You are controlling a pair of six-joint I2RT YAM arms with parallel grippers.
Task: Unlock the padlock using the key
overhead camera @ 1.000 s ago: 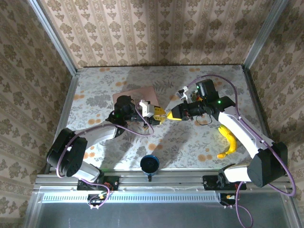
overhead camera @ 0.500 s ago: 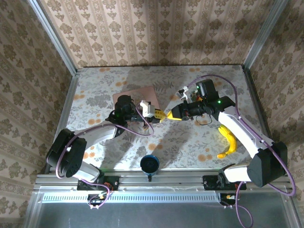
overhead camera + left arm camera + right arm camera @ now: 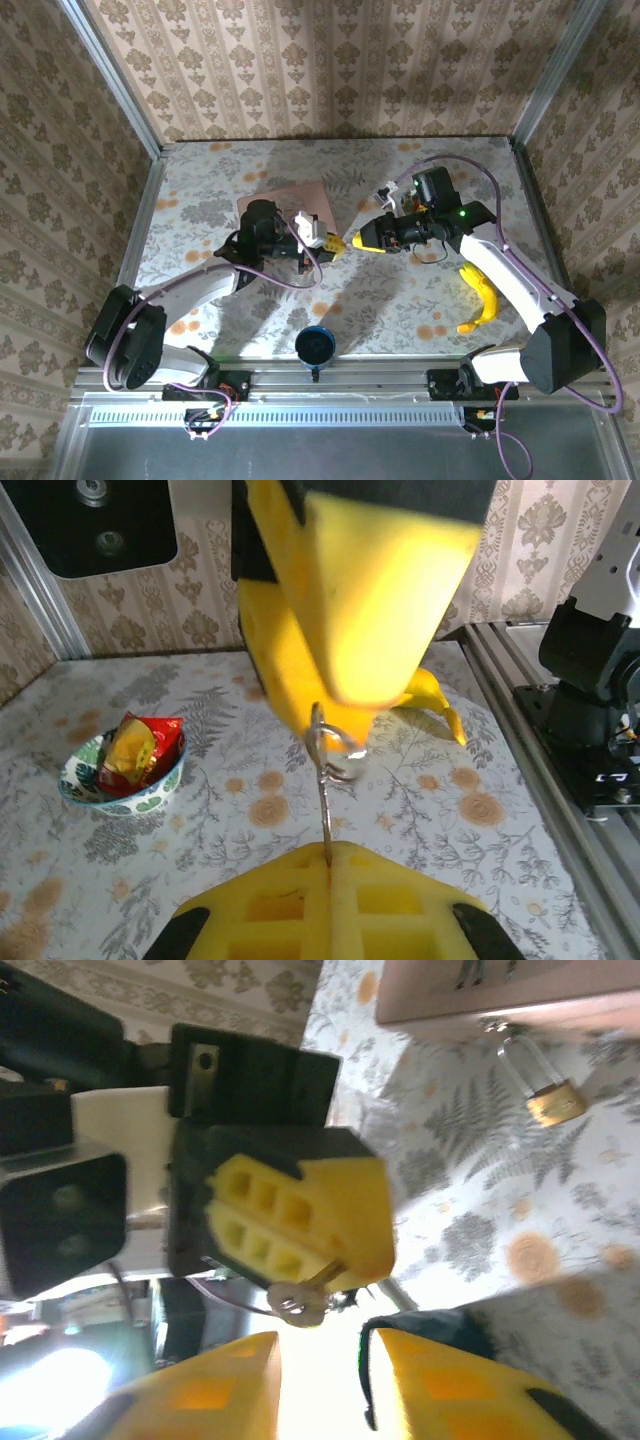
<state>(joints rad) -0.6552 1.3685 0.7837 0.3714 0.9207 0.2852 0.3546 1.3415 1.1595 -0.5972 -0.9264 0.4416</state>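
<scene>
My left gripper [image 3: 332, 855] is shut on the blade of the silver key [image 3: 326, 815]; the key's head and ring stick out beyond its yellow fingertips. My right gripper [image 3: 320, 1360] stands open, with the key head [image 3: 298, 1301] just in front of its gap and touching neither finger. From above, the two grippers meet tip to tip over the table's middle, left gripper [image 3: 334, 247] facing right gripper [image 3: 358, 240]. The small brass padlock [image 3: 552, 1101] hangs by its silver shackle from the pink box [image 3: 500, 1000], apart from both grippers.
The pink box [image 3: 285, 200] lies behind the left arm. A yellow banana toy [image 3: 482, 300] lies at the right, under the right arm. A bowl holding a red packet [image 3: 125, 765] stands beyond the grippers. A dark blue round cup [image 3: 315, 345] sits at the near edge.
My right gripper has opened and let go of the key. The left gripper closed on the key's blade and now holds it alone. The left arm's elbow has swung left.
</scene>
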